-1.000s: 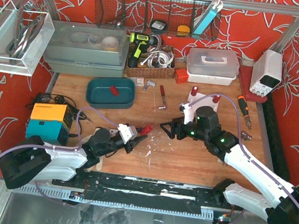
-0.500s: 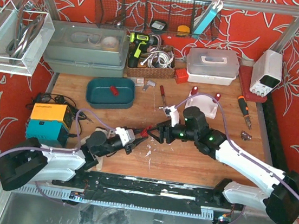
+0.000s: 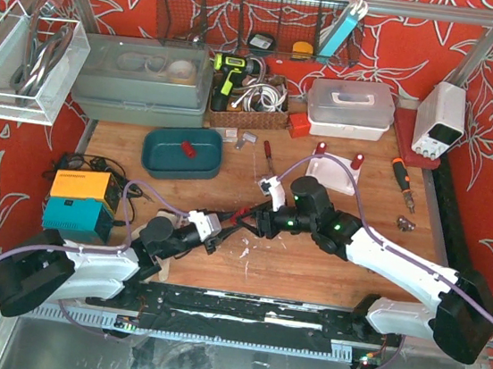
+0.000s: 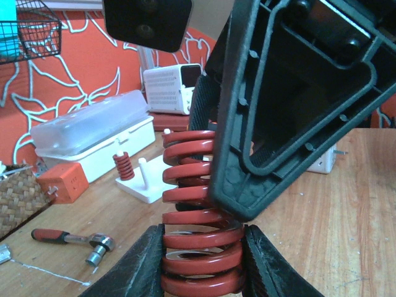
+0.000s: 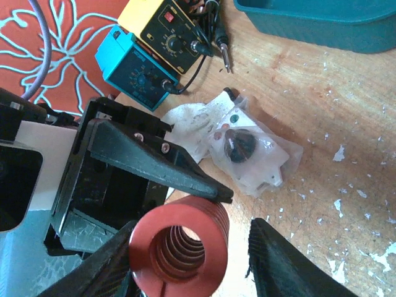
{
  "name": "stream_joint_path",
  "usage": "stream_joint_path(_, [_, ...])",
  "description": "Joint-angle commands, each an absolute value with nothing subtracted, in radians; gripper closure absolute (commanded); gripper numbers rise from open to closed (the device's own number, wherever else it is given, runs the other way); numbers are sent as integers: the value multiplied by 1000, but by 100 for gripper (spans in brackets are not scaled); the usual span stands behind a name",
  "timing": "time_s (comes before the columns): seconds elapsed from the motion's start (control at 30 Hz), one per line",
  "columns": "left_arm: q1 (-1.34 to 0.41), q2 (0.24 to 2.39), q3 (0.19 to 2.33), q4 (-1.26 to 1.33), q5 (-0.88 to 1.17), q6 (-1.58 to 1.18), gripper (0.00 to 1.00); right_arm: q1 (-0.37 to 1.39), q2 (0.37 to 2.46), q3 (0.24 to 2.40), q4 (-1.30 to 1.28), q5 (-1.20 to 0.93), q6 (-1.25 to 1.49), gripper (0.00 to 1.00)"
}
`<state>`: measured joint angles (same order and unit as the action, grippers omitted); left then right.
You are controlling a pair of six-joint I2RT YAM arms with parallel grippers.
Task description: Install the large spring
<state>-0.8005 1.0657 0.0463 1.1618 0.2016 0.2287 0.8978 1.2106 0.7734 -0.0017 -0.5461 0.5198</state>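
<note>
The large red spring [image 3: 236, 217] is clamped by its lower coils in my left gripper [image 3: 222, 224], shut on it just above the table's middle; it shows in the left wrist view [image 4: 198, 235]. My right gripper [image 3: 247, 220] is open with its fingers either side of the spring's free end [image 5: 179, 244]. Its left finger [image 5: 105, 266] is at the coils and its right finger [image 5: 284, 260] stands apart. The white peg base [image 3: 333, 173] lies at the back right. It carries a small red spring [image 4: 122, 166] and a bare peg [image 4: 143, 170].
A teal tray [image 3: 181, 152] sits at the back left and a yellow and teal soldering station [image 3: 83, 199] at the left edge. A plastic bag with a black part [image 5: 247, 148] lies under the grippers. A ratchet [image 4: 68, 237] and a white box [image 3: 351, 103] are behind.
My right arm has swung left across the table, and its open fingers now straddle the free end of the spring held by my left gripper. The left gripper has barely moved.
</note>
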Motion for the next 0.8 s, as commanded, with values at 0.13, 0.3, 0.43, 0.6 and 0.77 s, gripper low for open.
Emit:
stream_joint_path(0.13, [-814,1049,46,1236,218,254,89,905,1240,785,77,-565,552,51])
stream_joint_path(0.3, [-815,1048,45,1235,212,256,88,904,1247,780,104,-568,558,63])
stream_joint_path(0.43, [-816,1049,45,1235,177,249,78,905,1235,773,93,-544,546,83])
stream_joint_path(0.6, [-816,1051,47,1222,109,229,52,905,1212,780,30,-440,522,100])
stream_joint_path(0.77, [-815,1037,77,1137,56,219,24,893,1186,811,-98,-251,484,100])
